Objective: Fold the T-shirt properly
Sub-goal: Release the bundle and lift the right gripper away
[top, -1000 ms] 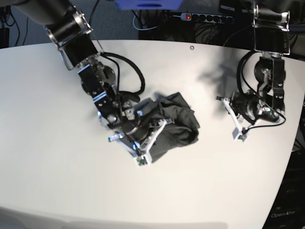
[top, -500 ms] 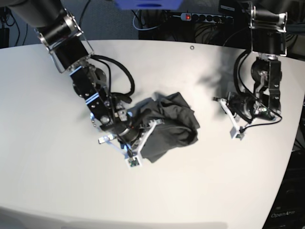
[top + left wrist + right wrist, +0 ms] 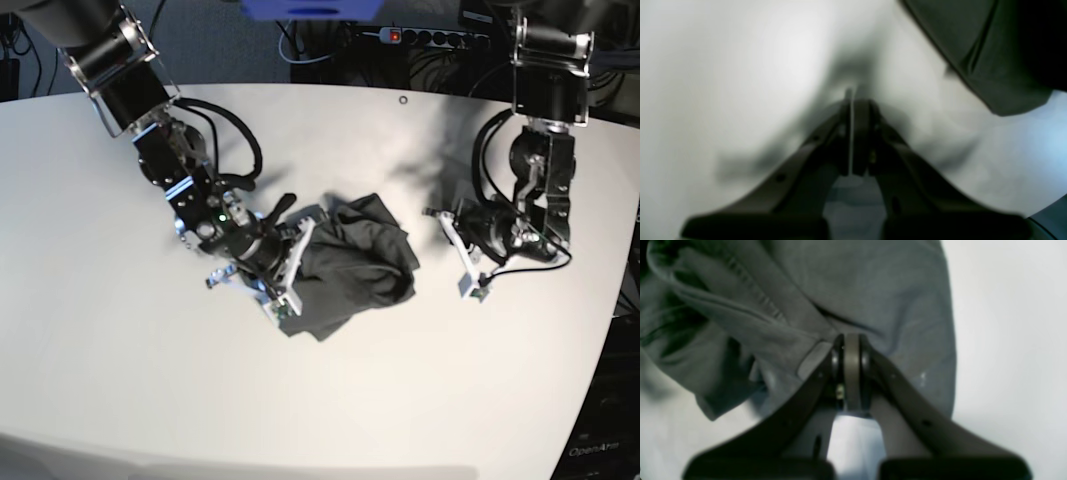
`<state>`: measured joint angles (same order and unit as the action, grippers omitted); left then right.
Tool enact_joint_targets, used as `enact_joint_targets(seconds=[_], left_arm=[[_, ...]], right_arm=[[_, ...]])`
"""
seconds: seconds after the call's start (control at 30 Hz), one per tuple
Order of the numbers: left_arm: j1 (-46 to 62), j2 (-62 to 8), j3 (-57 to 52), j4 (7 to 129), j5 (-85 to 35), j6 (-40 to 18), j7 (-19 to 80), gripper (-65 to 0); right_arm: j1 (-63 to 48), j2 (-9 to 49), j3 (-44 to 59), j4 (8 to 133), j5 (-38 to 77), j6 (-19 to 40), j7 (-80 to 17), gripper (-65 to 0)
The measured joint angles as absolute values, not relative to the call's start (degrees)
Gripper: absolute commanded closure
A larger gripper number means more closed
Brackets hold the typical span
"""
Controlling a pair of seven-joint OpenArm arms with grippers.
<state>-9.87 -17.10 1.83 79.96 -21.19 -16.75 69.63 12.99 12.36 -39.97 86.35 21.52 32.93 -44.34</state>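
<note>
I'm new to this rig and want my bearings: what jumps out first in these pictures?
The crumpled dark grey T-shirt lies bunched near the middle of the white table, nowhere near folded. The right gripper has its jaws shut and empty above the cloth. The left gripper hovers shut and empty over bare table beside the shirt.

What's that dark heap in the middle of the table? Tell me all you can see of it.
It is a T-shirt, dark grey, of thin soft cloth, lying crumpled and bunched on the white table, not folded. A stitched hem and a small pale patch show close up. The right claw is shut and empty above the shirt. The left claw is shut, apart from it.
</note>
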Motion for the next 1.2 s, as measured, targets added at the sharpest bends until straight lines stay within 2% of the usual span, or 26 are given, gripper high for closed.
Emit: enact_joint_targets(seconds=[0.33,0.47,0.77,1.03,1.2], left_arm=[[-10.0,-16.7,1.8,79.9,-21.2,-16.8,69.6,-1.9],[-10.0,-16.6,1.9,79.9,-21.2,-16.8,68.7,-1.9],[-11.0,-16.6,2.9,76.2,-21.8,-17.0,65.5,-1.9],[-11.1,-16.7,2.9,75.8,-21.7,-17.0,64.7,-1.9],[-11.1,-16.7,2.9,75.8,-21.7,-17.0,64.7,-1.9]], right_arm=[[11.0,12.5,-40.0,86.6,21.5,32.9,-43.9,-0.1],[6.9,10.2,-40.5,88.1,21.6,32.9,-44.1,-0.1],[4.3,5.3,-50.2,92.1,22.0,32.3,-46.3,-0.1],[6.4,5.5,-55.8,92.0,21.9,32.3,-47.4,-0.1],[9.8,5.8,-64.8,90.2,21.3,32.3,-49.6,-0.1]])
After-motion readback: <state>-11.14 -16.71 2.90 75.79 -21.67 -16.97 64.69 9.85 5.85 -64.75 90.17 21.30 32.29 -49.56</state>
